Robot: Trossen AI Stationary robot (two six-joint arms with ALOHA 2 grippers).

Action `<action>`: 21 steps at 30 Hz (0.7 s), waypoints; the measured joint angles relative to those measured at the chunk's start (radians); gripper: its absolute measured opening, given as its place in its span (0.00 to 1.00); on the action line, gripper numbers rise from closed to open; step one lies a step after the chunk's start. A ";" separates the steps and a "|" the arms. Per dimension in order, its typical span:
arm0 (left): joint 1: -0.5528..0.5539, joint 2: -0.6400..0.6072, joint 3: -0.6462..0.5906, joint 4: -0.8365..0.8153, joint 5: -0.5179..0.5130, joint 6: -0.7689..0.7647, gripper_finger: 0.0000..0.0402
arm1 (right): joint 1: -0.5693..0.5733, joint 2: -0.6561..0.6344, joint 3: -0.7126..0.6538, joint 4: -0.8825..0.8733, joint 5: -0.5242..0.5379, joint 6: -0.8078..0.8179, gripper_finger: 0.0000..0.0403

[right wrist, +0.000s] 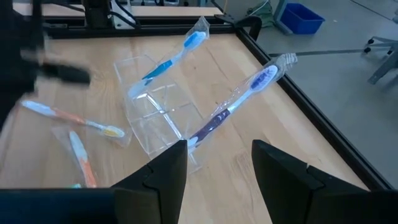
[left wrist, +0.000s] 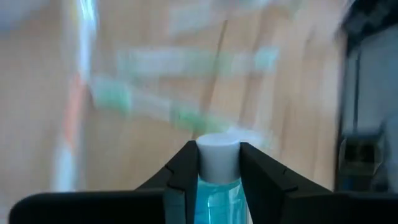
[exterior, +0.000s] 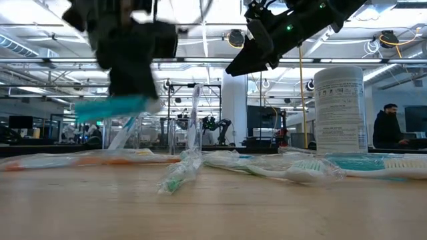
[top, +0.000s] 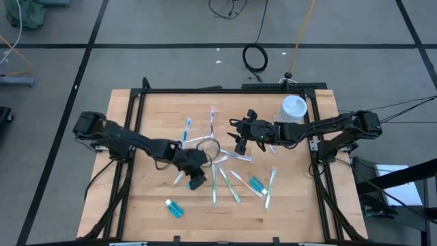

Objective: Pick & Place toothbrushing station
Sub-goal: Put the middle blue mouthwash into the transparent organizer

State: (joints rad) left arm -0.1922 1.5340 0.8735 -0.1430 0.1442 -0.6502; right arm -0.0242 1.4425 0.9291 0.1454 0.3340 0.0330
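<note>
Two arms over my wooden table (top: 147, 205). White lidded container (top: 293, 109) stands at the far right. Clear divided holder stands upright mid-table among wrapped toothbrushes (top: 235, 186). Left gripper (left wrist: 217, 177) pinches a teal bottle by its white cap, lifted off the wood. Right gripper (right wrist: 217, 165) hovers spread above the holder, empty.
</note>
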 joint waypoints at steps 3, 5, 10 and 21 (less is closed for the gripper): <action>0.010 -0.100 0.001 -0.011 -0.175 0.088 0.24 | 0.000 0.000 0.000 0.000 0.000 0.000 0.42; 0.004 -0.159 0.001 0.002 -0.354 0.150 0.25 | 0.000 0.000 0.000 0.001 0.000 0.000 0.42; -0.022 -0.212 0.003 0.082 -0.807 0.229 0.27 | 0.000 0.000 0.000 0.001 0.000 0.000 0.42; 0.003 -0.014 0.001 0.112 -1.317 0.076 0.27 | 0.000 0.000 0.000 0.000 0.000 0.007 0.42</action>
State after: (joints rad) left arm -0.1890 1.5198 0.8749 -0.0312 -1.1725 -0.5742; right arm -0.0242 1.4429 0.9291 0.1459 0.3340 0.0399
